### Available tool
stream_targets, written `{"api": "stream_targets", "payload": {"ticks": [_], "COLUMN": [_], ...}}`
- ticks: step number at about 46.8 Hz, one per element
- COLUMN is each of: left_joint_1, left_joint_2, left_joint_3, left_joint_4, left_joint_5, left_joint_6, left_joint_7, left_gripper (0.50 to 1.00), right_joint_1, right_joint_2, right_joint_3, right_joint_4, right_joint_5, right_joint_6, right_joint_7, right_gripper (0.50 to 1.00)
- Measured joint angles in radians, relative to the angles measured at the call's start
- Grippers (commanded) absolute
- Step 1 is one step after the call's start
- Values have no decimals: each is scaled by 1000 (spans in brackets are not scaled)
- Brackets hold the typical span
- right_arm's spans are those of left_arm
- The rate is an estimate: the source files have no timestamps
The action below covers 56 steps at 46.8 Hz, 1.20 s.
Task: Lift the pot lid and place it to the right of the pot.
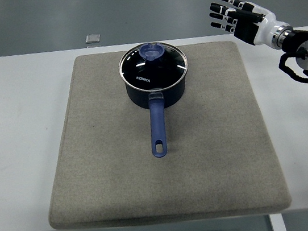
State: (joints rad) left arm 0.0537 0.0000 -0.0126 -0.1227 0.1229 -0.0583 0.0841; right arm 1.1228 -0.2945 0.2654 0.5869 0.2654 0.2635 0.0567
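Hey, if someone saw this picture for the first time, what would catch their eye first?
Probably the dark blue pot at the far middle of the grey mat, its glass lid still on and its long handle pointing toward the near edge. Next, the right hand, fingers spread, raised at the upper right, well apart from the pot.

Single head cam, sitting high on the robot's side, looking forward and steeply down over the white table point(20, 140). Near edge is running along the frame bottom, far edge and grey floor are showing at the top. Mid-range framing: the whole grey mat point(167, 165) is fitting in view. No second view overlapping.
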Motion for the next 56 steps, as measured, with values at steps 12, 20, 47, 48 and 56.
{"api": "stream_targets", "payload": {"ticks": [12, 20, 47, 48, 56], "left_joint_1": [0, 0, 0, 0, 0], "left_joint_2": [0, 0, 0, 0, 0], "left_joint_3": [-1, -1, -1, -1, -1], "left_joint_4": [0, 10, 10, 10, 10], "left_joint_5": [0, 0, 0, 0, 0], "left_joint_6": [0, 0, 0, 0, 0], "left_joint_7": [-1, -1, -1, -1, -1], "left_gripper": [1000, 1000, 1000, 1000, 1000], "right_joint_1": [1, 24, 135, 139, 172], "right_joint_2": [1, 0, 0, 0, -2], "right_joint_3": [0, -2, -17, -18, -19], "right_joint_4": [2, 2, 10, 10, 10], "right_joint_5": [0, -38, -320, -338, -485], "right_joint_6": [2, 8, 88, 93, 132], "right_joint_7": [0, 0, -3, -3, -4], "right_gripper": [915, 915, 915, 915, 915]}}
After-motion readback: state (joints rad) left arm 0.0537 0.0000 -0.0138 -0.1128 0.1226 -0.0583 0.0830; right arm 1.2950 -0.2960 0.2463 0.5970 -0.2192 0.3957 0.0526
